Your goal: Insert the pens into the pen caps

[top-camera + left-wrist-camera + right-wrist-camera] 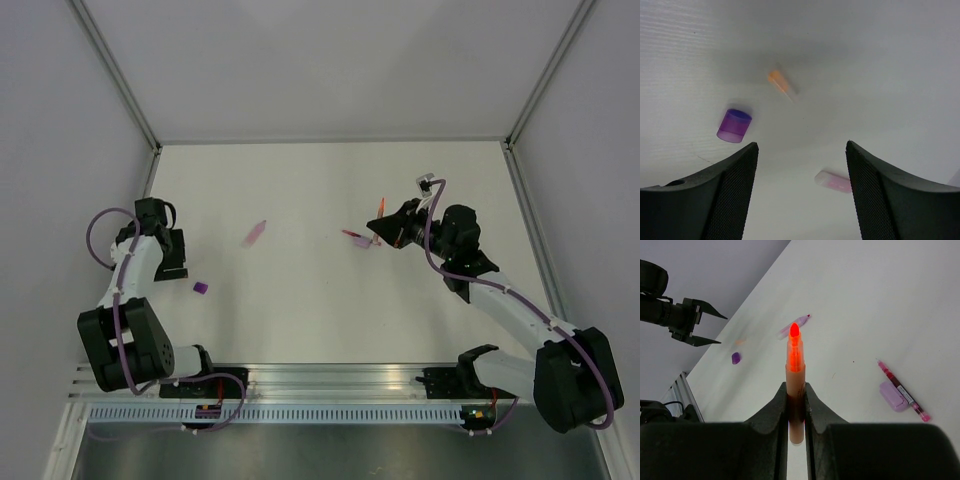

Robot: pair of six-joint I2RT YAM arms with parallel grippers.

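Note:
My right gripper [796, 387] [382, 228] is shut on an orange-red pen [794, 357] [381, 207], bare tip pointing away from the jaws, held above the table. A thin pink pen [902, 390] [352, 235] lies beside a pale purple cap [892, 395] below it. Another pinkish pen [795, 325] [257, 232] lies mid-table. My left gripper [802, 145] [171, 258] is open and empty over the table. The mid-table pen's blunt end shows between its fingers, near the right one. A purple cap [733, 125] [201, 287] and a blurred orange cap [780, 84] lie beyond.
The white table [320, 310] is walled by grey panels with metal posts at the back corners. A metal rail [330, 380] carrying both arm bases runs along the near edge.

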